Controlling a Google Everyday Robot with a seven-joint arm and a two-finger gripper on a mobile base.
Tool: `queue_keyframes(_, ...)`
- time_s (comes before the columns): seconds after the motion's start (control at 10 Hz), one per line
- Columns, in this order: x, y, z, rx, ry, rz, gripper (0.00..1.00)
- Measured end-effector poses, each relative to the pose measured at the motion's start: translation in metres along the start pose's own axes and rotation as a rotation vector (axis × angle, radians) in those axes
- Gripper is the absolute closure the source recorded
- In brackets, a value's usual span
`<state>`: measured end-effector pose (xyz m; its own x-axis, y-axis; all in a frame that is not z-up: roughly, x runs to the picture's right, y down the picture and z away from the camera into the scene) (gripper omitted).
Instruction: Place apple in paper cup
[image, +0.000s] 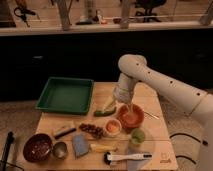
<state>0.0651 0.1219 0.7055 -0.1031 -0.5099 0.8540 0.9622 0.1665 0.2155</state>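
A small white paper cup (113, 128) stands near the middle of the wooden table (155, 145), with something round and orange, the apple (113, 126), sitting inside its rim. My gripper (128, 106) hangs from the white arm (160, 85) just right of and behind the cup, low over the wide orange-red bowl (131, 118). A green round thing (137, 136) lies in front of that bowl.
A green tray (65, 95) sits at the back left. A green-yellow wedge (106, 109), dark grapes (92, 130), a dark red bowl (37, 147), a metal cup (60, 149), a blue sponge (80, 145), a banana (102, 147) and a white brush (127, 157) crowd the front.
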Motion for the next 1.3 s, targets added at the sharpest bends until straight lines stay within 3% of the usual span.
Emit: queue_keyframes(1.3,0.0027,0.0010,-0.0035,-0.004,-0.008,0.000,0.20)
